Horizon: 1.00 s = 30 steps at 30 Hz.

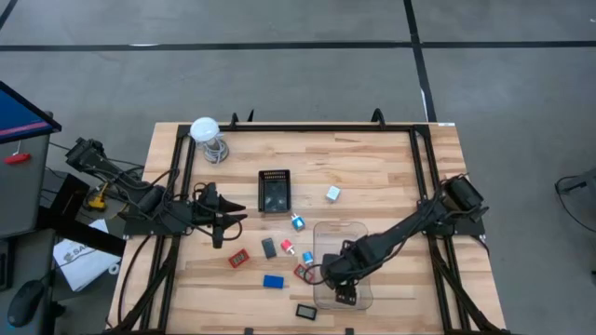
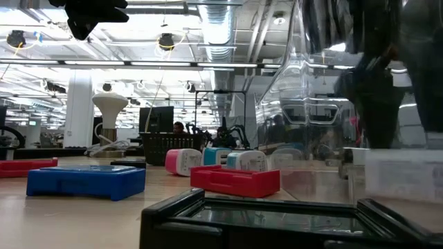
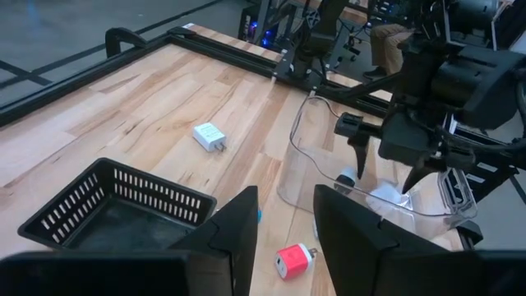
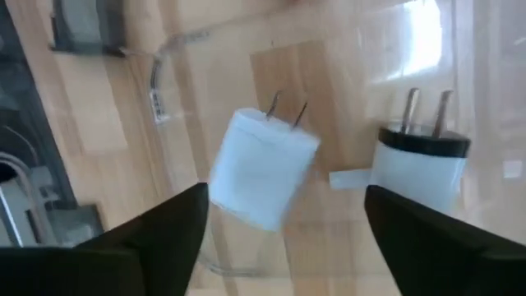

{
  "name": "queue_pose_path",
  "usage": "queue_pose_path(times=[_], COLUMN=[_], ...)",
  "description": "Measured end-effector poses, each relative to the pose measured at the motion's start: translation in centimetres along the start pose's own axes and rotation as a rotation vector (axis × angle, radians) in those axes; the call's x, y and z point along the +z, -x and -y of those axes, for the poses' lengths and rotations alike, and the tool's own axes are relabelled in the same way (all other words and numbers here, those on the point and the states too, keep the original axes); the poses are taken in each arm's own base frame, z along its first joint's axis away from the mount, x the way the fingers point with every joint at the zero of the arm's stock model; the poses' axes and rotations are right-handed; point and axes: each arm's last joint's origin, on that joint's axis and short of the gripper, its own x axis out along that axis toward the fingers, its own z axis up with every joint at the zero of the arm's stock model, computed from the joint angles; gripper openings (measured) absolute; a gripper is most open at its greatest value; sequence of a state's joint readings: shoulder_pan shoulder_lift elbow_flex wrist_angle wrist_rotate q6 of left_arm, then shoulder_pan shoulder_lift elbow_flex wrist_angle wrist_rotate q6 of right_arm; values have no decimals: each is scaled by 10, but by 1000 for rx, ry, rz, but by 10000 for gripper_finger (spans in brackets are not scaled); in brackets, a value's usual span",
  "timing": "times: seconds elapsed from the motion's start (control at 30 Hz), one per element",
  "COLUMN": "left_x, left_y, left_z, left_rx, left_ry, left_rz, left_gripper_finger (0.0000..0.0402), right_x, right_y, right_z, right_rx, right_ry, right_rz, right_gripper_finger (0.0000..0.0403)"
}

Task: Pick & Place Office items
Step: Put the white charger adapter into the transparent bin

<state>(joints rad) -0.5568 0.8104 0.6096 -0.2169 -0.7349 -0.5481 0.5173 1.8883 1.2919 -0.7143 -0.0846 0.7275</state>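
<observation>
Right gripper (image 4: 283, 218) hangs wide open, empty, over clear plastic box (image 1: 326, 229), white cube charger (image 4: 263, 168) beneath; retreat straight up. Left gripper (image 3: 283, 218), parted, empty, waits at table's nine o'clock.

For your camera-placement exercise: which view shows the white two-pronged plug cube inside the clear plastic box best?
The right wrist view: the white plug cube fills the frame between the open right gripper, prongs plain. The left wrist view shows only a pale blur in the clear plastic box; the low view shows it pale through the plastic; the high view hides it.

White plug cube (image 4: 261, 168), red block (image 2: 235, 180), blue block (image 2: 86, 180), black mesh tray (image 1: 274, 190).
</observation>
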Motion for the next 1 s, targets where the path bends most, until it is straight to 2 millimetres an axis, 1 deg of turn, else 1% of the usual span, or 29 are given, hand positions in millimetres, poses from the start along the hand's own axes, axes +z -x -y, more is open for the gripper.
queue_pose_path(times=[0.1,0.17,0.23,0.33,0.4,0.47,0.53,0.6,0.7,0.8,0.9,1.0], left_x=[0,0,0,0,0,1,1,2,3,5,7,11], left_y=[0,0,0,0,0,0,0,0,0,0,1,1], left_z=[0,0,0,0,-1,-1,-2,-3,-3,-3,-2,-1], left_rx=[0,0,1,9,25,47,72,95,114,132,151,171], left_ry=[-17,-20,-21,-21,-21,-21,-21,-20,-12,2,6,8], left_rz=[0,0,0,5,15,28,43,58,78,103,136,176], left_gripper_finger=[118,117,117,117,118,118,118,118,118,118,118,118], right_x=[-1,-3,-5,-9,-8,-4,3,10,22,33,44,52], right_y=[12,27,48,88,115,139,159,174,185,188,180,166], right_z=[1,1,4,15,29,47,71,102,152,197,230,252], right_rx=[4,0,-12,-41,-69,-82,-90,-97,-80,-47,-46,-95], right_ry=[-43,-78,-118,-206,-277,-349,-452,-650,-900,-1017,-1066,-1132], right_rz=[22,57,115,255,374,484,565,610,594,567,537,498], right_gripper_finger=[331,326,317,302,295,290,288,286,286,286,285,285])
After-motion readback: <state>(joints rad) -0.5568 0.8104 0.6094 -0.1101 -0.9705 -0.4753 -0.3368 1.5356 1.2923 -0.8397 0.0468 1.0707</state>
